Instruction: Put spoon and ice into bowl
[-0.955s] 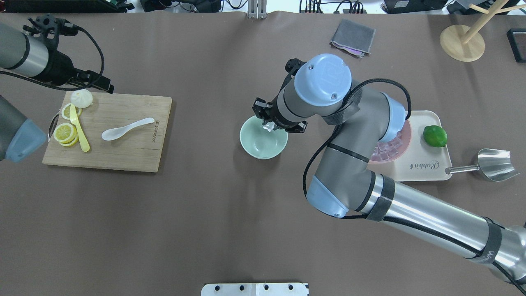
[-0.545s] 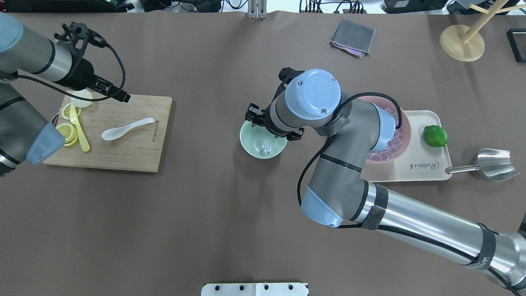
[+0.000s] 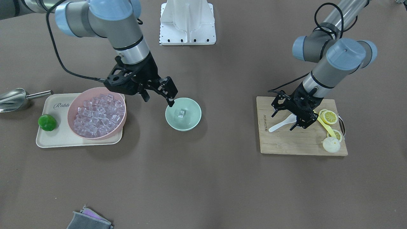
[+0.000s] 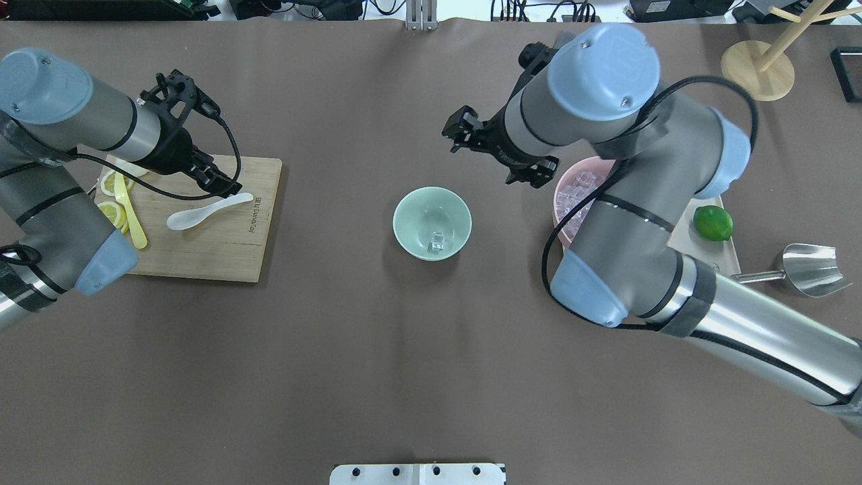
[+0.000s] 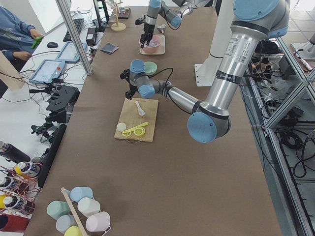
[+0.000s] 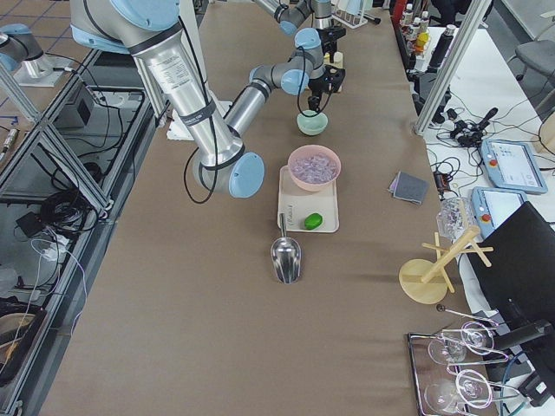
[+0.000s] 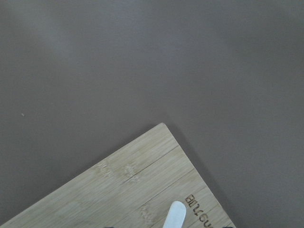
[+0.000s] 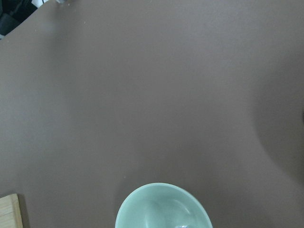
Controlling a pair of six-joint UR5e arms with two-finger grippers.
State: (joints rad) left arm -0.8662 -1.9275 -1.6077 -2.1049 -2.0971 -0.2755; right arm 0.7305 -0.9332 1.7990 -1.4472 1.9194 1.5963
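The white spoon (image 4: 202,212) lies on the wooden cutting board (image 4: 215,249); its handle tip shows in the left wrist view (image 7: 175,216). My left gripper (image 4: 217,176) is open and hovers over the spoon's handle; in the front view (image 3: 286,117) its fingers stand either side of the spoon (image 3: 279,124). The mint-green bowl (image 4: 417,209) stands mid-table with one clear ice cube (image 4: 438,240) in it. My right gripper (image 4: 495,151) is open and empty, raised behind and to the right of the bowl (image 3: 197,109).
A pink bowl (image 4: 572,195) full of ice cubes and a lime (image 4: 712,223) sit on a cream tray (image 3: 63,136). A metal scoop (image 4: 808,269) lies beside it. Lemon slices, a yellow utensil (image 4: 131,215) and a white onion are on the board. A grey cloth (image 4: 578,60) lies at the back.
My right gripper let the ice cube drop into the green bowl, then lifted away toward the back right. My left gripper moved right over the board to the spoon's handle.
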